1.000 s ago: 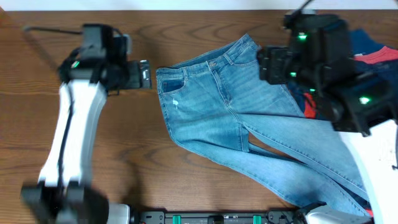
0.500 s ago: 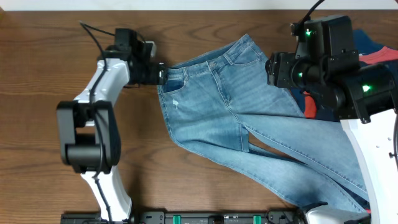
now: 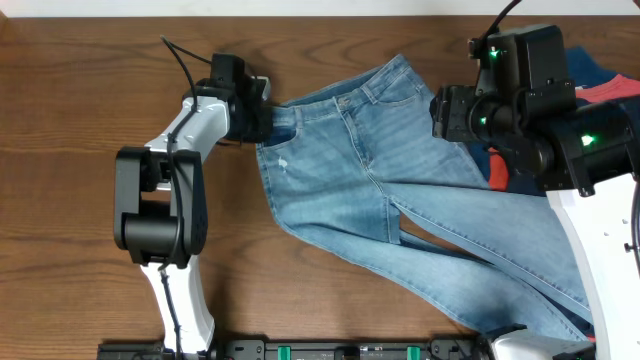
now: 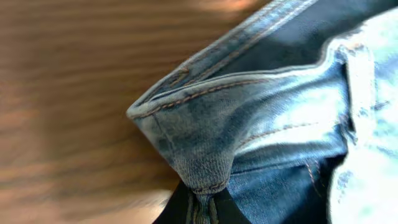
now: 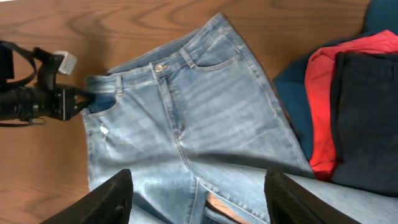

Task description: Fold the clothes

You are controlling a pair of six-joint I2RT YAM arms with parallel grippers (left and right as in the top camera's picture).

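The light-blue jeans (image 3: 380, 180) lie flat on the wooden table (image 3: 80, 230), waistband at the upper left and legs running to the lower right. My left gripper (image 3: 262, 122) is shut on the waistband's left corner; in the left wrist view the denim corner (image 4: 205, 168) is pinched between the black fingers of the left gripper (image 4: 200, 208). My right gripper (image 5: 199, 205) hovers open above the seat of the jeans (image 5: 186, 106), its fingers (image 5: 109, 199) wide apart and holding nothing.
A red-orange shirt (image 5: 320, 93) and dark navy garments (image 5: 367, 118) are piled at the table's right, partly under the right arm (image 3: 520, 100). Bare wood lies left of the jeans and along the far edge.
My left arm swung right to the waistband corner and its jaws closed on the denim. My right arm shifted slightly right early on, then held still.
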